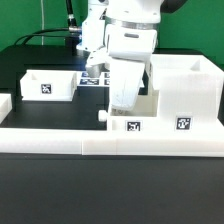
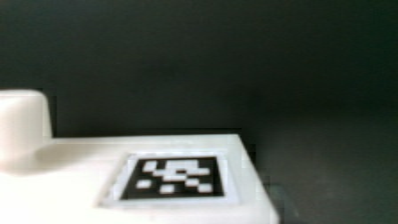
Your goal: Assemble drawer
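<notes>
The tall white casing (image 1: 185, 88) of the drawer stands at the exterior view's right, with a tag on its front. One small white tray (image 1: 140, 122) with a round knob (image 1: 103, 115) and a tag sits right beside the casing, against the low wall. My gripper (image 1: 122, 104) reaches down onto this tray, and its fingertips are hidden behind the hand. The wrist view shows only the tray's tagged face (image 2: 178, 176) and its knob (image 2: 22, 125), with no fingers in sight. A second tray (image 1: 50, 85) lies at the exterior view's left.
A long low white wall (image 1: 100, 142) runs across the front of the black table. The marker board (image 1: 92, 81) lies flat behind the arm. A small white block (image 1: 4, 104) sits at the far left edge.
</notes>
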`<act>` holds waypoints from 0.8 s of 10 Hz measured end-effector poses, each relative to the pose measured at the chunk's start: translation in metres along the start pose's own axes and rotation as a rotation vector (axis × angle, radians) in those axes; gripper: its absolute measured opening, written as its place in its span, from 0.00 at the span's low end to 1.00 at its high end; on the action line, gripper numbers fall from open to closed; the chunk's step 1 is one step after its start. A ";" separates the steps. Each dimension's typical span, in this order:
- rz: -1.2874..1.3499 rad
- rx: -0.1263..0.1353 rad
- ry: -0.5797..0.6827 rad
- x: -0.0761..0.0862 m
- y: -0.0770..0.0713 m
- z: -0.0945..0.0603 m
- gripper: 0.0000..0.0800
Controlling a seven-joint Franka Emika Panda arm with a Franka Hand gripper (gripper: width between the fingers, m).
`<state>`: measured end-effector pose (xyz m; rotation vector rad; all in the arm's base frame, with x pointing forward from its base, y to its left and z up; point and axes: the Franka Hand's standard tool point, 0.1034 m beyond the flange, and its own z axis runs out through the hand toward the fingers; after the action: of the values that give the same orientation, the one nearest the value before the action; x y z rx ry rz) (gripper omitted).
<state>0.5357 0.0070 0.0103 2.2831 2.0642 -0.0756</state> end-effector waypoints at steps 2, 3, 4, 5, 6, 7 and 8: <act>0.001 0.009 -0.003 -0.001 -0.001 0.001 0.05; 0.001 0.009 -0.003 -0.001 -0.001 0.001 0.08; 0.001 0.010 -0.003 -0.001 -0.001 0.001 0.08; 0.001 0.010 -0.003 -0.001 -0.001 0.001 0.33; 0.000 0.014 -0.005 0.000 -0.001 0.000 0.33; 0.000 0.013 -0.006 0.000 0.002 -0.004 0.55; 0.005 0.015 -0.008 -0.001 0.003 -0.009 0.55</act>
<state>0.5391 0.0068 0.0197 2.2924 2.0609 -0.1004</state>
